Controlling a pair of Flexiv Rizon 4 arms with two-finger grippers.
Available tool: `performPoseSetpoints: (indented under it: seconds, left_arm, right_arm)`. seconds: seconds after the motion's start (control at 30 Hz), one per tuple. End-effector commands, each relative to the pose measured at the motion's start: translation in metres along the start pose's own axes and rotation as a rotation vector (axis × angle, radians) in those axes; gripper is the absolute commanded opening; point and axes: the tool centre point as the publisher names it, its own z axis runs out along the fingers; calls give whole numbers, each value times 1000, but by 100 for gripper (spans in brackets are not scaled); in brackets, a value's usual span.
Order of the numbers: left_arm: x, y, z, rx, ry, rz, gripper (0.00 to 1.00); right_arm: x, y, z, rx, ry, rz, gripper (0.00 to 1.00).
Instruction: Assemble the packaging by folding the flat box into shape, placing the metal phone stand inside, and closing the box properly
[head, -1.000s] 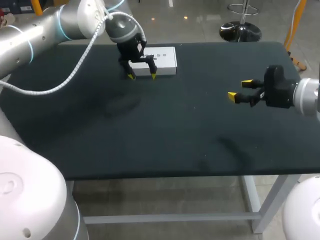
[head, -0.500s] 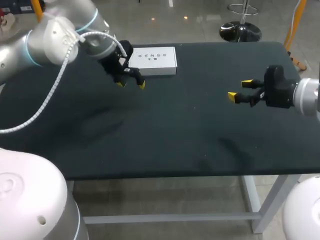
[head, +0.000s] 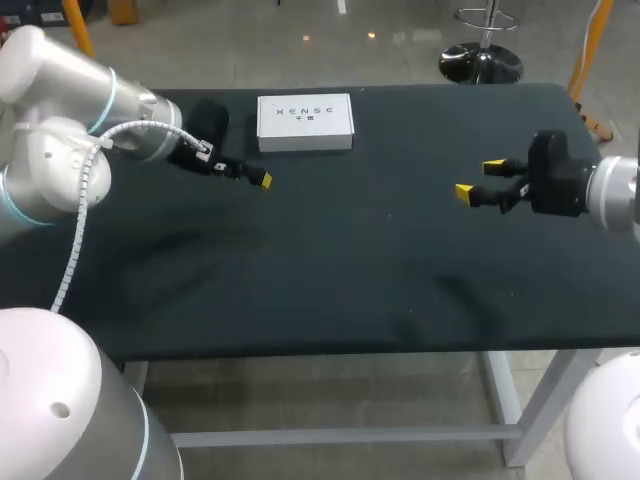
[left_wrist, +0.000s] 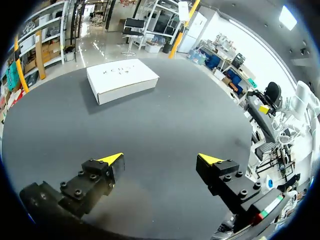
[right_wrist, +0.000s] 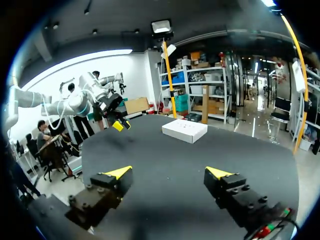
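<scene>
Head view: box (head: 305, 122) lies flat at the surface's (head: 330, 270) far edge, long axis left-right, near the left claw (head: 262, 180) and well apart from the right claw (head: 480, 179); left arm is nearer. Left wrist: claw wide, empty, box ahead, off to one side. Right wrist: claw wide, empty, box far ahead.

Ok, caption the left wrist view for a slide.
Open left gripper hovers over the table, white box ahead.
</scene>
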Motion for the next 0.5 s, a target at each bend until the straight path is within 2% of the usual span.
performPoseSetpoints:
  seconds: [0.03,0.3,0.5]
  left_arm:
    - [2,9,-11,249,14,15,100]
    - [11,19,-21,299,-33,87,100]
    - [13,18,-35,306,-19,109,100]
  right_arm:
    - [0,-1,-1,-6,2,-1,100]
    - [0,-1,-1,-6,2,-1,100]
    - [0,-1,-1,-6,2,-1,100]
